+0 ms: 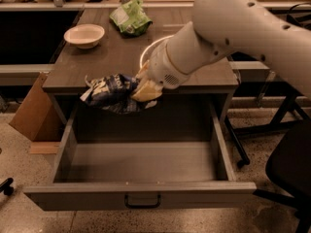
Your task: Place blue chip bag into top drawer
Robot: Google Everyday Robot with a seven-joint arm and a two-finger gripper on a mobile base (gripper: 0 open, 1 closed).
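Observation:
The blue chip bag [112,91] is crumpled dark-blue foil with white lettering. It hangs in the air at the cabinet's front edge, over the back of the open top drawer [141,161]. My gripper [142,89] is shut on the bag's right end, with yellowish fingers [146,88] pressed against it. My white arm comes in from the upper right. The drawer is pulled far out, its inside bare, with a small dark pull handle [142,201] centred on its front panel.
On the cabinet top [77,64] stand a pale bowl [84,35] at the back left and a light green bag [129,17] at the back. A white ring-shaped rim [148,50] shows behind my arm. A cardboard box [31,113] stands on the floor at left, a dark chair [291,164] at right.

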